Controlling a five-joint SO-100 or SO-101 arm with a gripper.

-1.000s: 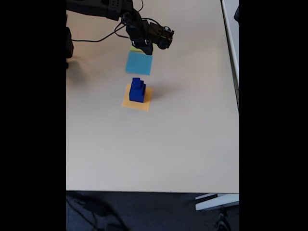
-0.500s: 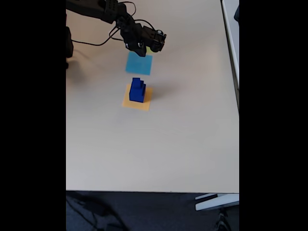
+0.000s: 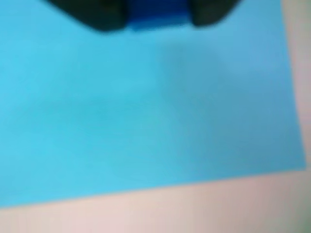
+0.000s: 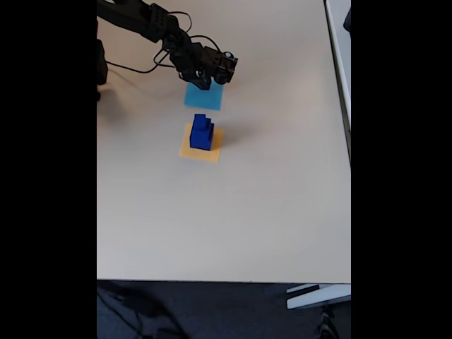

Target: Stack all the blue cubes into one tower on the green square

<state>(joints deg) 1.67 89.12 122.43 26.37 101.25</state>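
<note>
Blue cubes (image 4: pixel 201 132) sit stacked on the orange square (image 4: pixel 201 145); the gripper (image 3: pixel 158 19) pinches another blue cube (image 3: pixel 158 14) above the light-blue square (image 3: pixel 146 111).

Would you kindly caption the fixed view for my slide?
Claw above light-blue square; blue cubes stacked on orange square.
</note>
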